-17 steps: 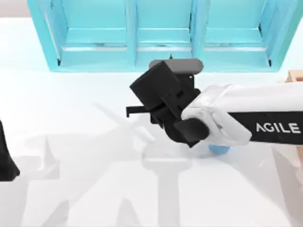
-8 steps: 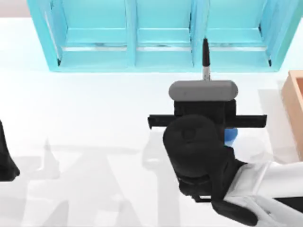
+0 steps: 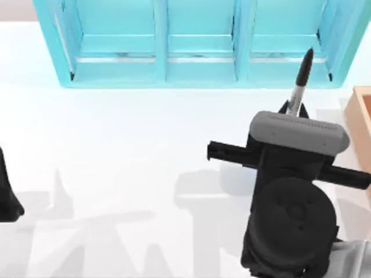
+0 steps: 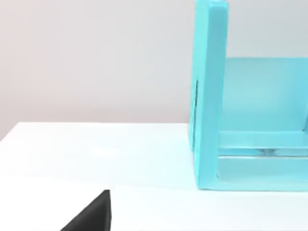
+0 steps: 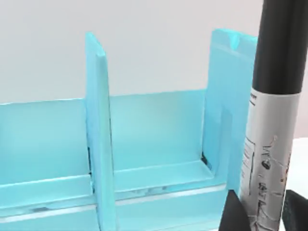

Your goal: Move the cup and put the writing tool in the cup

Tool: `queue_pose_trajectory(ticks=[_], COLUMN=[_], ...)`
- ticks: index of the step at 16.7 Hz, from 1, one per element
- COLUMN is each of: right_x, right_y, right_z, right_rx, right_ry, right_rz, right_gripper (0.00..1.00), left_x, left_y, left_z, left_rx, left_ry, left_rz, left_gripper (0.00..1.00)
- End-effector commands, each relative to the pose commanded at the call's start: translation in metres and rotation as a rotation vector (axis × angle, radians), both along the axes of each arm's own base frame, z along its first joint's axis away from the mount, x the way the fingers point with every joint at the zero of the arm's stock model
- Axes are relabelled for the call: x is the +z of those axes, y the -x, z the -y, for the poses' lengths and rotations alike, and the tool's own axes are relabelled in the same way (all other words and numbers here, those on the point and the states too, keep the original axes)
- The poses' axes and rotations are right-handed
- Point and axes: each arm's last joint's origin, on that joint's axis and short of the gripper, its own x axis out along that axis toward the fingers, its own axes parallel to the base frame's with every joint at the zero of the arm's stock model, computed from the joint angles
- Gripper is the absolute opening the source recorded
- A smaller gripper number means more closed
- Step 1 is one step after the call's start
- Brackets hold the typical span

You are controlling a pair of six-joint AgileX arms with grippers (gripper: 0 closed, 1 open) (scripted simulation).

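The writing tool, a black marker (image 3: 301, 80) with a grey printed barrel, sticks out of my right gripper (image 3: 293, 110) toward the back of the table, on the right side. In the right wrist view the marker (image 5: 274, 120) stands between the two dark fingertips (image 5: 235, 214), and the gripper (image 5: 264, 217) is shut on its barrel. The cup is hidden. My left arm (image 3: 8, 194) is parked at the table's far left edge, and a dark piece of it (image 4: 91, 216) shows in the left wrist view.
A turquoise shelf unit (image 3: 197, 46) with three bays runs along the back of the table; its end wall (image 4: 209, 96) is also in the left wrist view. A wooden box (image 3: 360, 116) sits at the right edge. The white tabletop is bare at left and centre.
My right arm has swung to the right and toward the front, carrying the marker with it. The blue patch that showed beside the arm earlier is now covered.
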Motion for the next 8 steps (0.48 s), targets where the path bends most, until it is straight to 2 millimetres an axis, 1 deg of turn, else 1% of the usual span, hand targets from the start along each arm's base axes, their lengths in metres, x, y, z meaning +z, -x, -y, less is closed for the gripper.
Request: queue_pose_trajectory(ticks=[6, 8], right_x=[-0.001, -0.004], right_y=[-0.002, -0.010], right_z=[0.000, 0.002], right_rx=[-0.003, 0.000], right_ry=[-0.001, -0.002], right_rz=[0.000, 0.001], right_gripper=[0.00, 0.00], left_x=[0.000, 0.000], left_y=[0.000, 0.000], left_z=[0.000, 0.000], left_rx=[0.000, 0.000], left_ry=[0.000, 0.000], left_rz=[0.000, 0.000], left_gripper=[1.00, 1.00])
